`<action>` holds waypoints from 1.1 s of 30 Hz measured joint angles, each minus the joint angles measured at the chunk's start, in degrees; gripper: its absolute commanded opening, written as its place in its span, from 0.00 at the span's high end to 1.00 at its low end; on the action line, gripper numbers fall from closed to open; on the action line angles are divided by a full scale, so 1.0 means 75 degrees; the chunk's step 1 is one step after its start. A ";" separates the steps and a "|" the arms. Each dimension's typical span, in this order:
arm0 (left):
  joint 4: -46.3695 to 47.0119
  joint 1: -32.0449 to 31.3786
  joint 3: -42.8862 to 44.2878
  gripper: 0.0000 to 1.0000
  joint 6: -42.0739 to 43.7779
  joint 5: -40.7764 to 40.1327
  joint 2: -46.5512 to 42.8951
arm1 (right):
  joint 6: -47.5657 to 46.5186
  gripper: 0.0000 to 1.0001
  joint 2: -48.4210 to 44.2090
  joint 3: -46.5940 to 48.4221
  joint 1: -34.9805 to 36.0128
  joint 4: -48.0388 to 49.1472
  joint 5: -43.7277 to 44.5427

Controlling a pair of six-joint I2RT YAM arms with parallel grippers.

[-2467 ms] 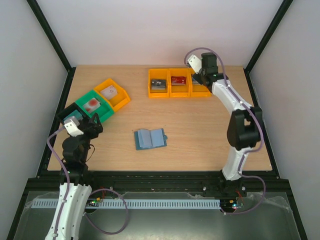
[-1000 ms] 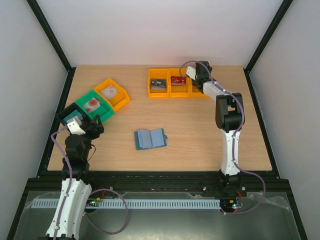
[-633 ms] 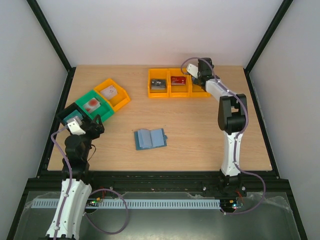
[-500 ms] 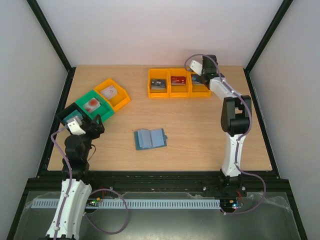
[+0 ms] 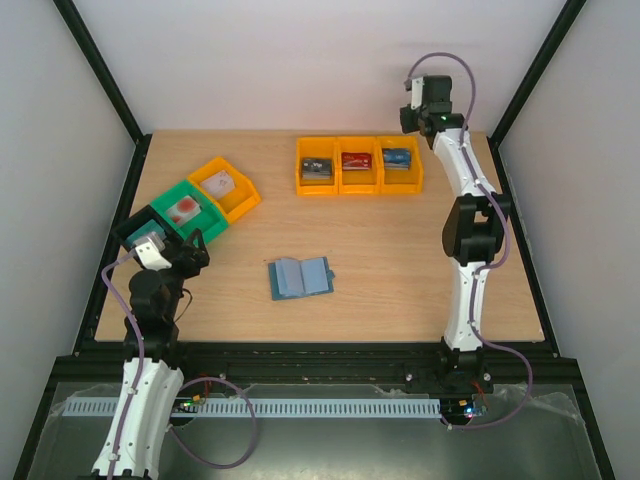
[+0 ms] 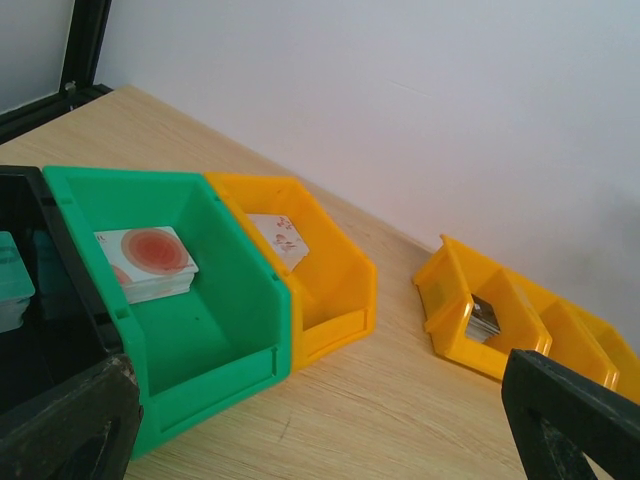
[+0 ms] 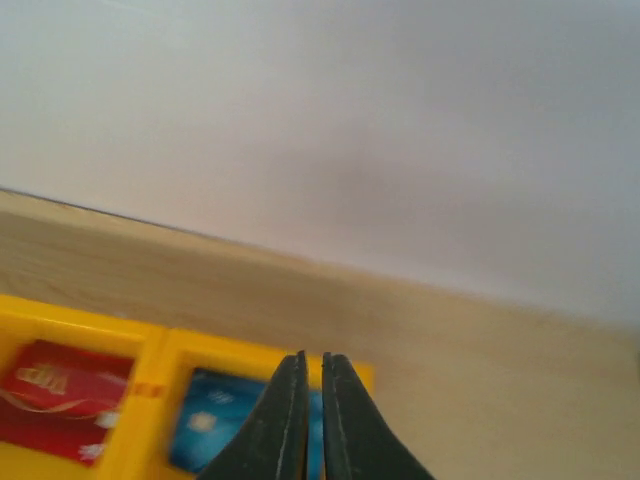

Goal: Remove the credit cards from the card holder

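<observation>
Far left: left tool (image 5: 188, 250) spread wide, gripping nothing, hovering by the black bin (image 5: 130, 228) and green bin (image 6: 240, 300). Mid-bench: card holder (image 5: 300, 277) lying open like a book, well apart from both arms; cannot tell whether anything remains in its pockets. Over right: just moved away from the rightmost orange bin (image 5: 401, 188), right tool (image 7: 312, 365) now pinched almost together on nothing, blue credit card (image 5: 397, 157) left inside. Looks like the card was there already. Nothing blocking the route back.

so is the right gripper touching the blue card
Apart. Top external view: right gripper high above the yellow bins, blue card lying uncovered in its bin.
</observation>
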 measured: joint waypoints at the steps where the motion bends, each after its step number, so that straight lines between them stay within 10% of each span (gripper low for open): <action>1: 0.0000 0.0000 0.0000 0.01 0.0000 0.0015 0.0000 | 0.0388 0.98 0.0000 -0.0035 0.0000 -0.0163 -0.0064; 12: 0.0052 0.0000 0.0000 0.01 -0.0003 0.0085 0.0006 | 0.2926 0.98 0.1128 -0.0522 -0.0015 -0.1469 0.0152; 33: 0.0108 0.0000 -0.0047 0.00 -0.0003 0.0114 0.0044 | 0.3468 0.98 0.1719 0.0227 0.0032 -0.1781 0.0408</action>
